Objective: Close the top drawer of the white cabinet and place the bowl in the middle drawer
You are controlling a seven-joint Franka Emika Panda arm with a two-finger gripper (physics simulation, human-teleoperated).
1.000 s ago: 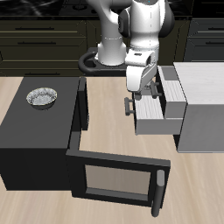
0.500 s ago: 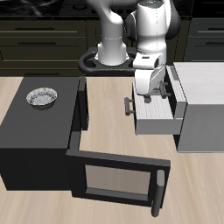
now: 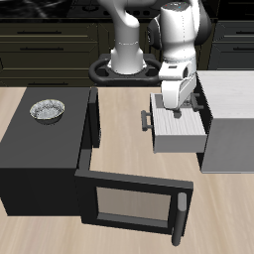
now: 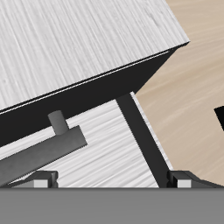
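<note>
We see the arm reaching out from its base at the back of the table, forearm bent down so that the gripper (image 3: pixel 177 102) hangs over the pulled-out drawer of the white cabinet (image 3: pixel 230 119). The wrist points downward, close above the cabinet's open front.

In the exterior view the gripper body hides the fingertips, so from there we cannot tell the spacing. In the wrist view two fingertips (image 4: pixel 44 179) show well apart at the frame's edge, with nothing between them. We read the gripper as open and holding nothing.

The top drawer (image 3: pixel 194 101) is pushed shut. The middle drawer (image 3: pixel 179 129) is pulled out towards the middle of the table, and its short dark handle (image 3: pixel 148 120) juts from its front face. In the wrist view we see a white drawer interior (image 4: pixel 96 144) with dark side walls and a grey bar handle (image 4: pixel 52 147) below the cabinet's flat top (image 4: pixel 74 39). Which drawer that handle belongs to we cannot tell.

The bowl (image 3: pixel 47 110) rests on top of the large black box (image 3: pixel 40 154), well apart from the gripper and across the bare table (image 3: pixel 124 129) from the cabinet. The box's hinged door (image 3: pixel 134 203) stands open, lying towards the table's front edge.
</note>
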